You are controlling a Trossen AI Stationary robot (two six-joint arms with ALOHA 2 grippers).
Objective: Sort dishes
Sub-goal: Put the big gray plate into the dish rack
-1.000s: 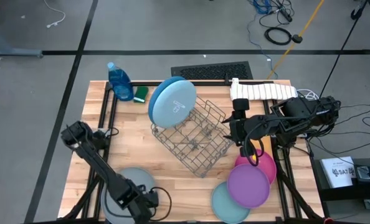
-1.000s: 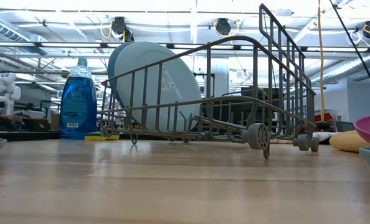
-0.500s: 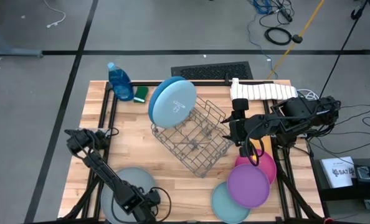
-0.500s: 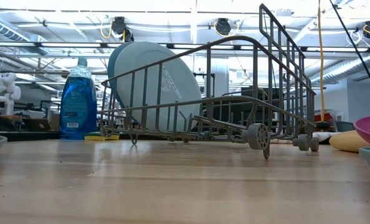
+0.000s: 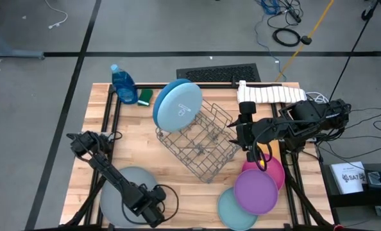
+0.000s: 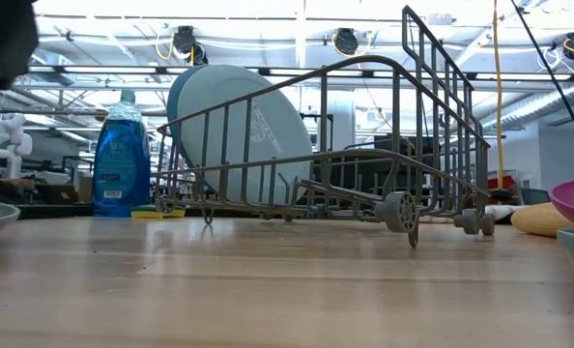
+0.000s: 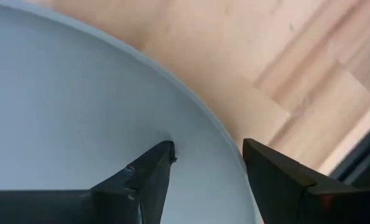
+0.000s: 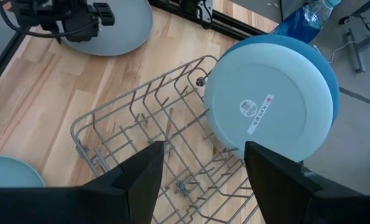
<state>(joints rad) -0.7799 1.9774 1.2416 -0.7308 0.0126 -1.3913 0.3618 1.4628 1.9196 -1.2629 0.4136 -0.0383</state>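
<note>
The left gripper [image 5: 153, 206] sits at about seven o'clock on the table, its fingers [image 7: 151, 171] spread apart over the rim of the grey plate [image 5: 120, 192], which lies flat on the wood. The right gripper [image 8: 200, 168] hovers at about three o'clock, jaws apart and holding nothing, beside the wire rack [image 5: 200, 141]. Two blue plates [image 5: 176, 104] stand on edge in the rack at its eleven o'clock end. At about five o'clock, the purple plate [image 5: 256, 189] overlaps the pink plate [image 5: 275, 169] and the teal plate [image 5: 229, 208].
</note>
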